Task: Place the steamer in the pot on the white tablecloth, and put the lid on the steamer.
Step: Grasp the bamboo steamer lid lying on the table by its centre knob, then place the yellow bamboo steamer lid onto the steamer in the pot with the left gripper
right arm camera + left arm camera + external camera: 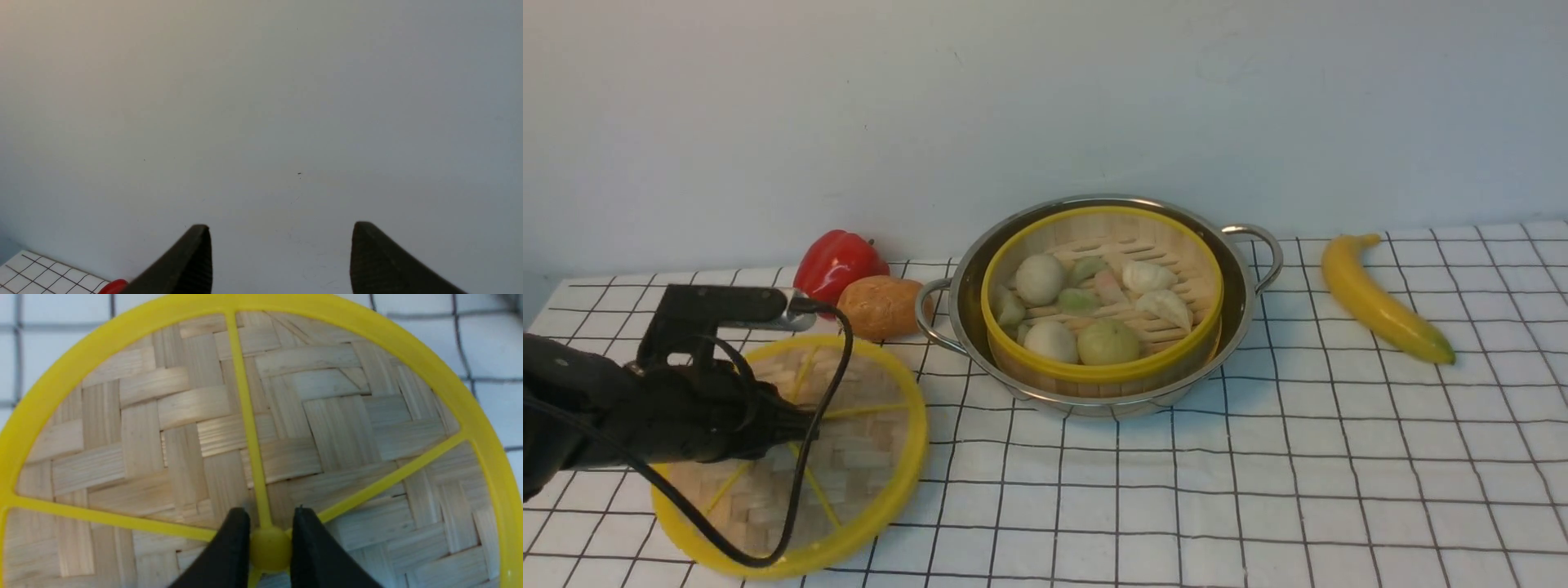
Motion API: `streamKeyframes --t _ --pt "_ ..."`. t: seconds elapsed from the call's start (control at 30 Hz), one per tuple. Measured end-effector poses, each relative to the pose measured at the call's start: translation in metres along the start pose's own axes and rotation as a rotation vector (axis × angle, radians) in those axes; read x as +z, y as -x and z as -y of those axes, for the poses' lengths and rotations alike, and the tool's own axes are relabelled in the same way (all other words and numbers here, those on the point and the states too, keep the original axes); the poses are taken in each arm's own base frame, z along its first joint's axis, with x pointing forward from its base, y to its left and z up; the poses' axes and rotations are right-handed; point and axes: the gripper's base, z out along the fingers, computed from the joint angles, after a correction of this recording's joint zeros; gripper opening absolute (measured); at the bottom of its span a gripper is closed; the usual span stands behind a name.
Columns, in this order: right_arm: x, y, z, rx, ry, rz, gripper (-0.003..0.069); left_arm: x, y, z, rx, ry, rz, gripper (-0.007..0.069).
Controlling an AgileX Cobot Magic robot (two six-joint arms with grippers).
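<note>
The steamer (1103,371), a bamboo basket with yellow rims and several buns and dumplings in it, sits inside the shiny pot (964,286) on the white tablecloth (1258,490). The lid (874,441), a woven disc with a yellow rim and spokes, is at the front left, beside the pot. My left gripper (800,429) is over the lid's middle. In the left wrist view the lid (347,416) fills the picture, and the left gripper (270,510) is shut on its yellow hub (269,547), one black finger pressing each side. My right gripper (282,228) is open and empty, facing the wall.
A red pepper (837,260) and a brown bread roll (882,306) lie behind the lid, left of the pot. A banana (1380,302) lies at the right. The grey wall stands close behind the pot.
</note>
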Motion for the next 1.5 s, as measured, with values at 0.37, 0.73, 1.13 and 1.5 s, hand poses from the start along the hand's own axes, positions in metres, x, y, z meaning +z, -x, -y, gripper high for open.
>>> streamKeyframes --t 0.37,0.73,1.13,1.5 --pt "0.000 0.000 0.002 -0.011 -0.024 0.002 0.0452 -0.048 0.078 0.032 0.056 -0.114 0.211 0.0117" --pt "0.000 0.000 0.002 -0.003 -0.024 0.002 0.0452 -0.004 0.158 0.131 0.220 -0.342 0.155 0.0117" --pt "0.000 0.000 0.002 -0.002 -0.024 0.002 0.0452 0.043 0.188 0.167 0.337 -0.171 -0.041 0.0117" --pt "0.000 0.000 0.002 -0.001 -0.024 0.002 0.0452 0.056 0.182 0.194 0.363 -0.203 -0.058 0.0117"
